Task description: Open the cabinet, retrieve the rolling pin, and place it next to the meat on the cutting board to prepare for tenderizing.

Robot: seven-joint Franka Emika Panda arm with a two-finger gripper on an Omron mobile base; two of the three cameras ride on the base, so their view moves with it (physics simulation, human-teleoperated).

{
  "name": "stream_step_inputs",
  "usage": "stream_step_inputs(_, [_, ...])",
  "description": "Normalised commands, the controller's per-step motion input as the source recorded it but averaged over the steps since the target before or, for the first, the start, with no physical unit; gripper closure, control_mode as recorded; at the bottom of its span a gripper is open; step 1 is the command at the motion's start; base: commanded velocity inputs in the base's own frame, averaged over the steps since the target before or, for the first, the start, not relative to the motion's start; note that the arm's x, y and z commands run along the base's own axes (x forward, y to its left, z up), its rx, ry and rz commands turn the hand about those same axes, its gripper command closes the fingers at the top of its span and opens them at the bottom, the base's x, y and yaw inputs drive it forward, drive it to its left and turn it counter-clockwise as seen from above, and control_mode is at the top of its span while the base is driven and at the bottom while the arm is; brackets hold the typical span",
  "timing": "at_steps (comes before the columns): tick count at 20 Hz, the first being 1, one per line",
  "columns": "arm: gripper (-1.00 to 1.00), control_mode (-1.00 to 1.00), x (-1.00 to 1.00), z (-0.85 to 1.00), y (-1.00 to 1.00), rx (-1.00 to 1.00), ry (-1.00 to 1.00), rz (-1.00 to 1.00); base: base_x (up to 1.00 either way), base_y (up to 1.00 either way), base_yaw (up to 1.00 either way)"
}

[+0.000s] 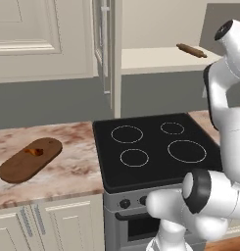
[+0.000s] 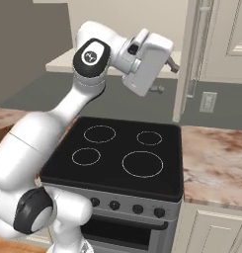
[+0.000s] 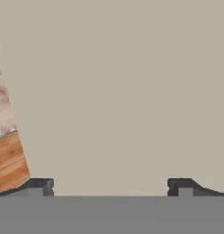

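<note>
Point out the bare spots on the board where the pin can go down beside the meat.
The dark brown oval cutting board lies bare from the small reddish meat lump down to its near end. Its far end beyond the lump is short and cramped.

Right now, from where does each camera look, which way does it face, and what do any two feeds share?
Left base view: behind the arm's left, facing forward and down at the stove, cutting board with meat, open cabinet with rolling pin on its shelf; arm at right.
Right base view: behind the arm's right, facing the same stove and cabinet door; arm rises from lower left toward the shelf.
Hand view: on the hand, facing a plain cream surface; the claw stands open.
Shared: both base views show stove, counter, cabinet.
</note>
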Motion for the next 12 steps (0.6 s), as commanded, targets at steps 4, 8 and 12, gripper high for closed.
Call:
stream_step_inputs(4, [-1.00, -1.00, 0.00, 0.00, -0.49, 0.07, -0.09, 0.00, 0.00, 0.00, 0.00])
stream_step_inputs(8, [-1.00, -1.00, 0.00, 0.00, -0.46, 0.07, -0.08, 0.00, 0.00, 0.00, 0.00])
stream_step_inputs(12, [-1.00, -1.00, -0.35, 0.00, -0.01, 0.04, -0.10, 0.02, 0.00, 0.00, 0.00])
